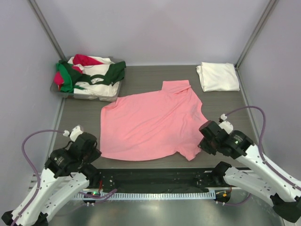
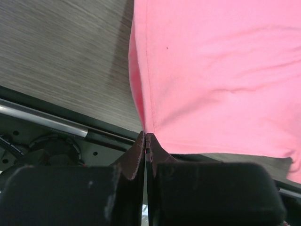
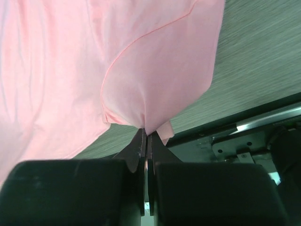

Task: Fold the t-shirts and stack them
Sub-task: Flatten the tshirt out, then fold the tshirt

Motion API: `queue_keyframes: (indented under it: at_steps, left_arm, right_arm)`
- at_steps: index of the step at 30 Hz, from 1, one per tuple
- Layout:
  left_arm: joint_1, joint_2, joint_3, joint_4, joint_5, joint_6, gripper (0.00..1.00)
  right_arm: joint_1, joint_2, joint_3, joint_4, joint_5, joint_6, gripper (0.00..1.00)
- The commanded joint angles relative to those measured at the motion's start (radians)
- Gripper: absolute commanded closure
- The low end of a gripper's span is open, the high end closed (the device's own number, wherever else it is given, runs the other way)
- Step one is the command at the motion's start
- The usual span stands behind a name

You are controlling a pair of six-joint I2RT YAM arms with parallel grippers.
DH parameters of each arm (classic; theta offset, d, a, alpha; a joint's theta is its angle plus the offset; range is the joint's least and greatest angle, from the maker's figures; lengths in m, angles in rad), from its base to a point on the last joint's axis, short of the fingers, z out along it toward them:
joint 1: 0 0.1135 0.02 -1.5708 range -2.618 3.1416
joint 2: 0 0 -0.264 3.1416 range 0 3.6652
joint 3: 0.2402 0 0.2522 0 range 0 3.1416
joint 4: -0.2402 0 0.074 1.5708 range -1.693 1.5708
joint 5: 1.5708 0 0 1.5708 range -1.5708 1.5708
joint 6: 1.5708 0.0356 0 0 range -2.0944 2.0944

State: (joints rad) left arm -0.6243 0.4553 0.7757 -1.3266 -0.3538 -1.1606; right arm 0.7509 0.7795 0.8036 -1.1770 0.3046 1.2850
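Observation:
A salmon-pink t-shirt (image 1: 150, 122) lies spread flat in the middle of the table, collar toward the right. My left gripper (image 2: 146, 135) is shut on its near left hem corner (image 2: 146, 127). My right gripper (image 3: 146, 132) is shut on the edge of the near right sleeve (image 3: 150, 94), the cloth bunched between the jaws. A folded white t-shirt (image 1: 217, 76) rests at the back right. More t-shirts, dark green, red and white (image 1: 89, 73), are heaped at the back left.
The heap sits in a shallow clear plastic tray (image 1: 111, 97) at the back left. A black rail (image 1: 155, 179) runs along the table's near edge, just below the pink shirt's near side. Grey walls close in the left, right and back.

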Motion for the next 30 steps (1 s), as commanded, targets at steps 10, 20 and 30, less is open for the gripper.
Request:
queue_keyframes:
  at_steps: [10, 20, 30]
  left_arm:
    - [-0.003, -0.015, 0.022, -0.063, 0.072, -0.001, 1.0]
    - [-0.003, 0.138, 0.06, 0.092, 0.032, 0.036, 1.0]
    - [0.032, 0.388, 0.237, 0.145, -0.123, 0.169, 1.0]
  right_arm:
    - [0.004, -0.14, 0.17, -0.326, 0.091, -0.006, 0.99]
    - [0.004, -0.033, 0.146, -0.055, 0.086, -0.133, 0.99]
    - [-0.048, 0.317, 0.416, 0.076, 0.252, -0.361, 0.99]
